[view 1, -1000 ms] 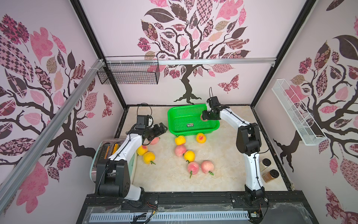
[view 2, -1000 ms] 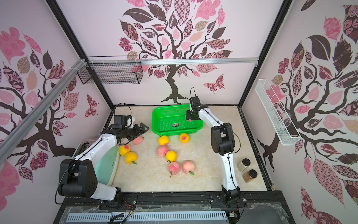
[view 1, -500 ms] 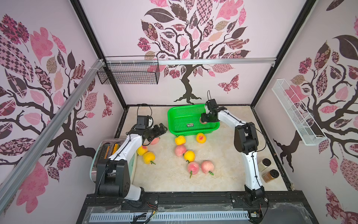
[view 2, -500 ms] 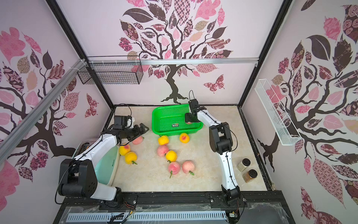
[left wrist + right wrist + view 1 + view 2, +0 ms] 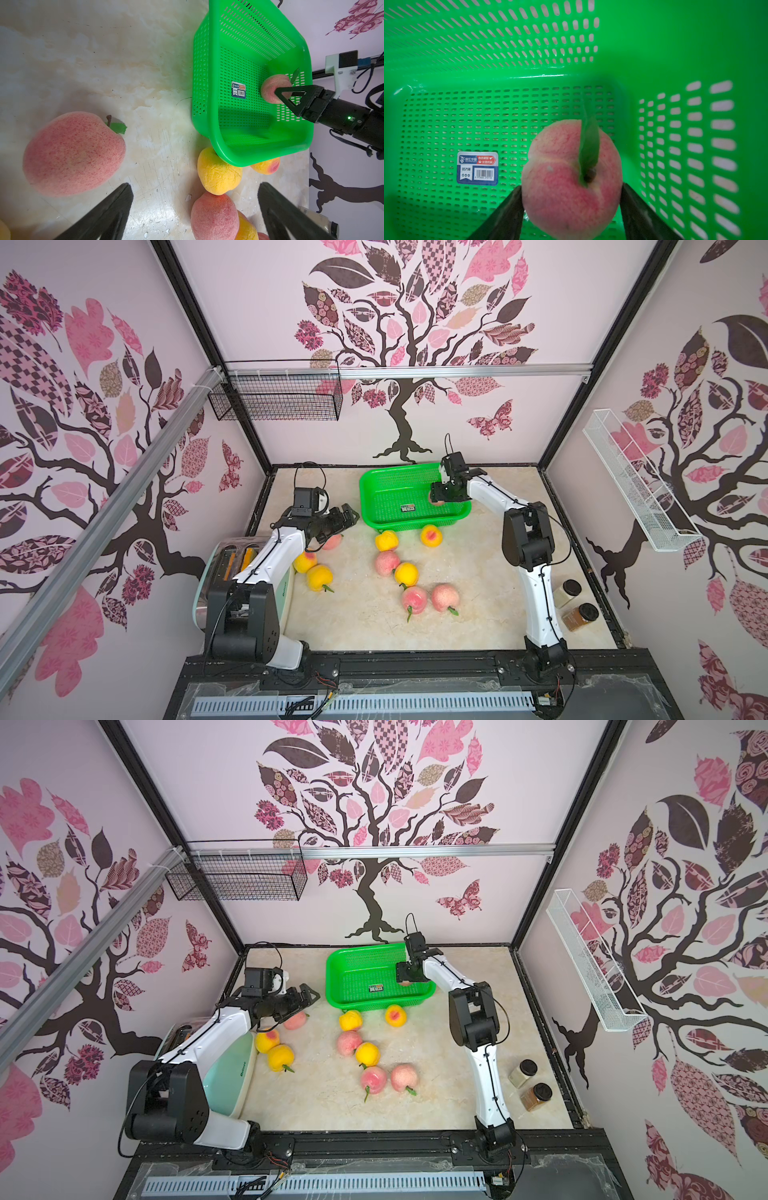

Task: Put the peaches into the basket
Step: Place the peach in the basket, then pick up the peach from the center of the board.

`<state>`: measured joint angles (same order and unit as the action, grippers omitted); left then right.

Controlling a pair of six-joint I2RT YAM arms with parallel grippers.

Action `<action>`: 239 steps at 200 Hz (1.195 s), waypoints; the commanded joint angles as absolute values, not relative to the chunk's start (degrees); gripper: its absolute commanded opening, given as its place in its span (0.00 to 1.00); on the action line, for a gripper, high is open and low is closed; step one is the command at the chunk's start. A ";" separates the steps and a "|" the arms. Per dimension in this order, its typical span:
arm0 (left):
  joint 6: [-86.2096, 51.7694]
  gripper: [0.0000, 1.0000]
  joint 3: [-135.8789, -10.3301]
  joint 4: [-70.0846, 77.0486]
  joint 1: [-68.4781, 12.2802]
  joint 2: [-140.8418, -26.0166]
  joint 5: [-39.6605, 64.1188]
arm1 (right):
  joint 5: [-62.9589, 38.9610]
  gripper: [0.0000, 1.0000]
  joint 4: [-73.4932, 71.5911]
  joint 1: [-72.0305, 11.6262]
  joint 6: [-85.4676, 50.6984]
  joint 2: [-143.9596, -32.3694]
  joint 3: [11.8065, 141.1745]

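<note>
Presently a pink peach [image 5: 571, 166] is hung low inside the green mesh basket [image 5: 488, 41], flanked closely by the right gripper [image 5: 571, 187]; whether it is pinched or freed cannot be told. The release step is judged in hand. The left gripper [image 5: 347, 517] is spread beside a loose peach [image 5: 332, 542]; a closing grasp is called for next.

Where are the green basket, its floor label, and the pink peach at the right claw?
green basket [image 5: 407, 523]: in a top view, near wall.
floor label [image 5: 238, 89]: left wrist view, sticker's middle.
pink peach [image 5: 560, 193]: right wrist view, blushed skin.
</note>
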<state>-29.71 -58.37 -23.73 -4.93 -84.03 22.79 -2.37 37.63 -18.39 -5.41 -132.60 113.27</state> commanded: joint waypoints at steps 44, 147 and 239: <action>-29.19 0.98 -58.19 -23.48 -5.08 -83.15 23.12 | -2.24 0.83 39.15 -18.34 -5.71 -130.49 114.99; -30.15 0.97 -57.47 -22.81 -5.23 -82.88 25.13 | -3.20 0.84 36.10 -18.46 -5.35 -112.42 103.91; -28.75 0.96 -53.25 -27.74 -10.97 -79.85 24.10 | -8.10 0.80 25.48 -18.60 -7.00 -90.09 73.47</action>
